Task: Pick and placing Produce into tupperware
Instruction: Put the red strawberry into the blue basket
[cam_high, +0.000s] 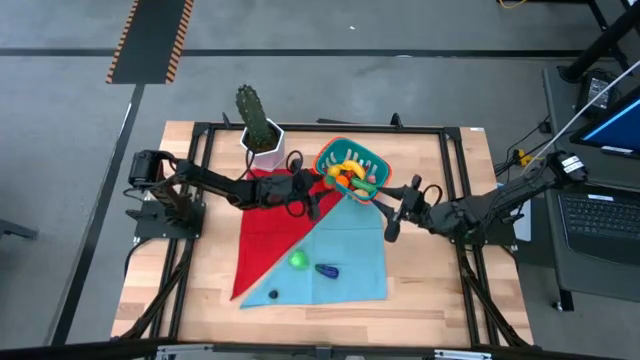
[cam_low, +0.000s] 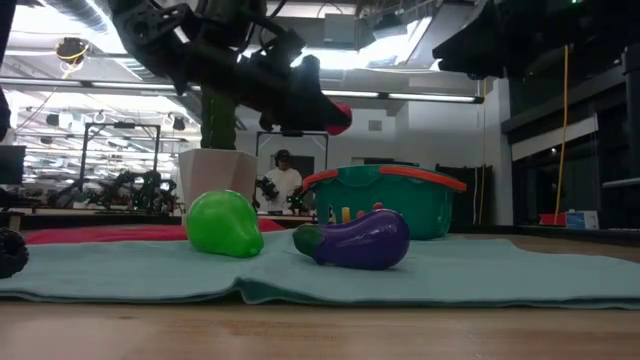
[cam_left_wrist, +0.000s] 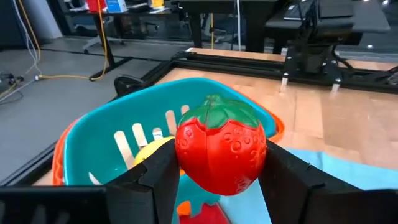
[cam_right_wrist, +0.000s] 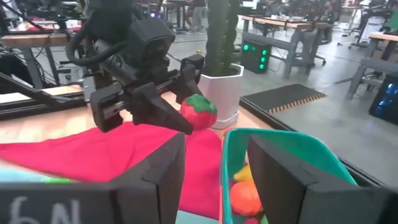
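Note:
My left gripper (cam_high: 318, 190) is shut on a red toy strawberry (cam_left_wrist: 221, 149) with a green cap, in the air beside the left rim of the teal tub (cam_high: 352, 168). The tub has an orange rim and holds yellow, orange and green toy pieces. The strawberry also shows in the right wrist view (cam_right_wrist: 199, 111) and the low view (cam_low: 338, 117). My right gripper (cam_high: 391, 213) is open and empty at the tub's near right side. A green pear (cam_high: 298, 260), a purple eggplant (cam_high: 327, 270) and a small dark blue piece (cam_high: 273, 295) lie on the teal cloth (cam_high: 350, 250). My left gripper pinches the strawberry by its two opposite sides (cam_left_wrist: 186, 155) between its two fingers (cam_left_wrist: 158, 180). In the right wrist view the strawberry sits at the fingers' free ends. The fingers come about level from the table's left. The strawberry is lifted clear, green cap up.
A tall green cactus in a white pot (cam_high: 262, 135) stands just left of the tub, behind my left arm. A red cloth (cam_high: 270, 235) lies beside the teal cloth. A black frame runs around the wooden table top (cam_high: 440, 300).

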